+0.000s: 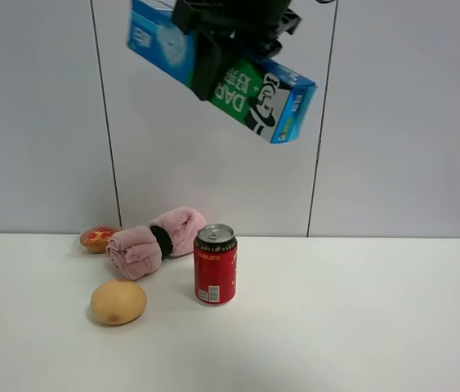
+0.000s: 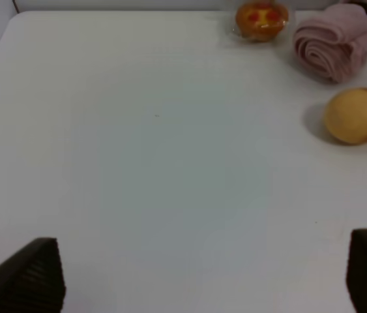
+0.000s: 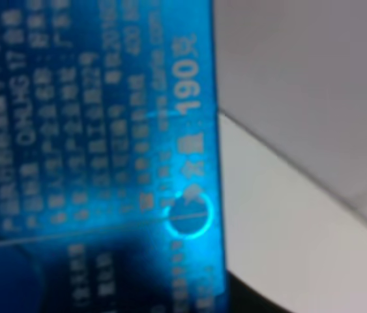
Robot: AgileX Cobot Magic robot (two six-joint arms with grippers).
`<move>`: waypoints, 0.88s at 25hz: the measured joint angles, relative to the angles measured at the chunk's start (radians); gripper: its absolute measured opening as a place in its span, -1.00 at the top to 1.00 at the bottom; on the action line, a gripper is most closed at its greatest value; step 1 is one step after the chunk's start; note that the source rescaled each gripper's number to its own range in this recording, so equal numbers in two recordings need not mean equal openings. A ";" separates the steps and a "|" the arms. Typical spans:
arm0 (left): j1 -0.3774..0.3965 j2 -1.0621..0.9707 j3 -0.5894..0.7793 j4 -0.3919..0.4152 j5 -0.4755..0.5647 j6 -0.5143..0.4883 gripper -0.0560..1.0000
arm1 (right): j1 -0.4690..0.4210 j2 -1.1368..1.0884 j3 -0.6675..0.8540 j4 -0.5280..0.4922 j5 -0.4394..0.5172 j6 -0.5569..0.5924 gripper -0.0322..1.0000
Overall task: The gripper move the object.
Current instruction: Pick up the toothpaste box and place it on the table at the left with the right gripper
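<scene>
The blue and green toothpaste box (image 1: 223, 69) hangs tilted high above the table, its right end lower, in front of the white wall. My right gripper (image 1: 220, 51), a black claw coming in from the top edge, is shut across the box's middle. In the right wrist view the box's blue printed face (image 3: 98, 150) fills the left half, very close and blurred. My left gripper (image 2: 203, 280) is open and empty; its black fingertips (image 2: 30, 277) show at the two lower corners of the left wrist view, high over bare table. It does not show in the exterior high view.
On the white table (image 1: 360, 327) stand a red soda can (image 1: 215, 265), a tan egg-shaped ball (image 1: 118, 302), a pink rolled towel (image 1: 154, 241) and a small orange pastry (image 1: 98, 238). The left wrist view shows the ball (image 2: 357, 116), towel (image 2: 333, 42) and pastry (image 2: 261, 19).
</scene>
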 joint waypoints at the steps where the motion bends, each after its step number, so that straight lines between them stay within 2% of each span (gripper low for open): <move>1: 0.000 0.000 0.000 0.000 0.000 0.001 -1.00 | 0.016 0.010 -0.005 0.036 0.009 -0.070 0.93; 5: 0.000 0.000 0.000 0.000 0.000 0.001 -1.00 | 0.059 0.082 -0.009 0.107 0.047 -0.277 0.93; 12: 0.000 0.000 0.000 0.000 0.000 0.001 -1.00 | 0.135 0.219 -0.010 0.109 0.072 -0.477 0.93; 17: 0.000 0.000 0.000 0.000 0.000 0.001 -1.00 | 0.155 0.314 -0.010 0.093 0.076 -0.553 0.93; 22: 0.000 0.000 0.000 0.000 0.000 0.001 -1.00 | 0.155 0.402 -0.010 0.026 0.075 -0.556 0.93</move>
